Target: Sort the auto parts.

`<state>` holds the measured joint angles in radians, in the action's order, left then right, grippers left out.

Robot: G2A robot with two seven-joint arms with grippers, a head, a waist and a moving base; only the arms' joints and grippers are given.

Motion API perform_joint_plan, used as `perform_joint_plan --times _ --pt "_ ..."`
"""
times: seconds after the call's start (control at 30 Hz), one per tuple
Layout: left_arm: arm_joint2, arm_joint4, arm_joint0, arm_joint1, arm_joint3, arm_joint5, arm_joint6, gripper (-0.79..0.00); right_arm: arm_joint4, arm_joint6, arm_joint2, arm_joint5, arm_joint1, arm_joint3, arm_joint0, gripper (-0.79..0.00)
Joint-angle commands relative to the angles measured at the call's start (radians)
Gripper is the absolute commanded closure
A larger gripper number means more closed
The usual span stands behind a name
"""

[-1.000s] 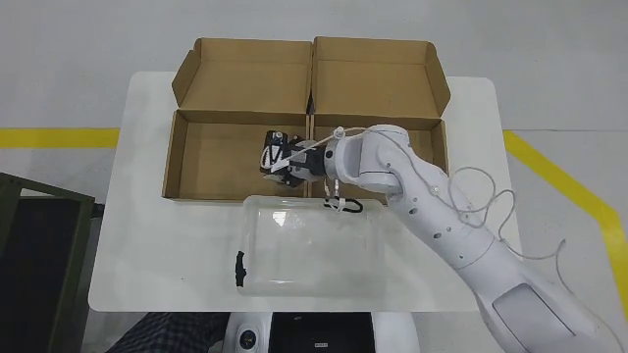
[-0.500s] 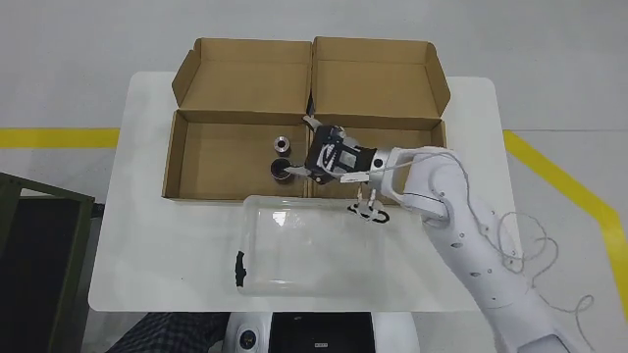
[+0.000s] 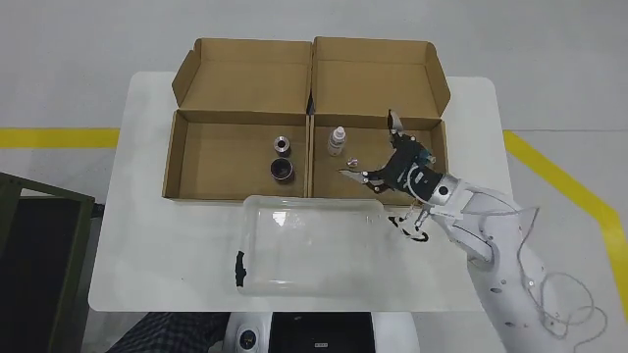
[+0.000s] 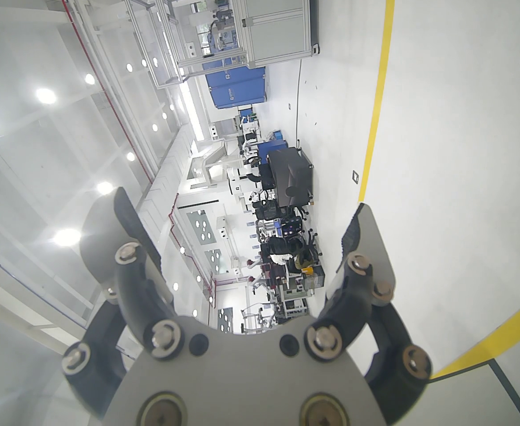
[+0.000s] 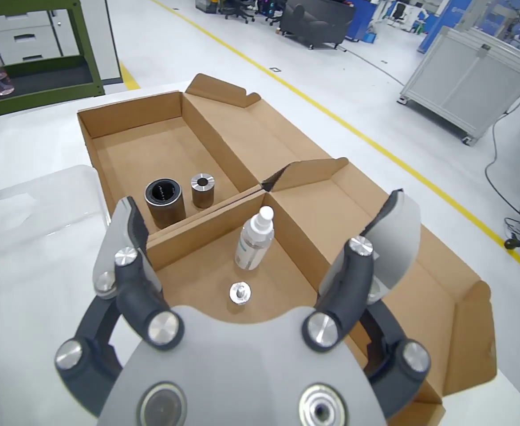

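Sleeves point(image 3: 282, 169) share the left box point(image 3: 216, 162), bottle point(image 3: 337, 139) and washer point(image 5: 240, 291) the right box point(image 3: 439, 142), grouped by kind; right claw point(image 3: 369, 144) hovers released, empty.

right claw point(image 3: 371, 147): hanging over the right box point(image 3: 378, 83)
bottle point(image 5: 254, 241): standing upright in the right box, just ahead of the claw, in line with the gap between its fingers
washer point(image 5: 241, 292): lying flat on the box floor, between claw and bottle, apart from the bottle
left box point(image 3: 221, 162): sitting past the bottle from the claw, sharing a wall with the right box
big sleeve point(image 5: 164, 199), small cylinder point(image 5: 202, 190): standing side by side in the left box, near the shared wall
bin point(image 3: 304, 255): sitting on the table point(image 3: 147, 255), beside the claw, on the robot side of both boxes
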<state>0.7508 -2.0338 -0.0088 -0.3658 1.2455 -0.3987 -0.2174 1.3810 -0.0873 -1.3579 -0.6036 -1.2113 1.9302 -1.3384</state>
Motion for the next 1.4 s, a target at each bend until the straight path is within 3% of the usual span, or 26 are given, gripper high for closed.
perform_joint_plan --times 0.0,0.37,0.73,1.0,1.37 --pt "0.000 0.000 0.000 0.000 0.000 0.000 0.000 -0.785 0.013 0.047 -0.031 0.019 0.004 0.010 -0.040 -0.785" --pt "0.000 0.000 0.000 0.000 0.000 0.000 0.000 -0.785 0.050 0.260 -0.210 0.095 0.024 0.072 -0.286 -0.785" --pt "0.000 0.000 0.000 0.000 0.000 0.000 0.000 -0.785 0.034 0.343 -0.328 0.137 0.031 0.142 -0.446 -0.785" --pt "0.000 0.000 0.000 0.000 0.000 0.000 0.000 -0.785 0.002 0.356 -0.391 0.149 0.033 0.156 -0.497 -0.785" --pt "0.000 0.000 0.000 0.000 0.000 0.000 0.000 -0.784 -0.002 0.357 -0.392 0.148 0.033 0.155 -0.497 -0.785"
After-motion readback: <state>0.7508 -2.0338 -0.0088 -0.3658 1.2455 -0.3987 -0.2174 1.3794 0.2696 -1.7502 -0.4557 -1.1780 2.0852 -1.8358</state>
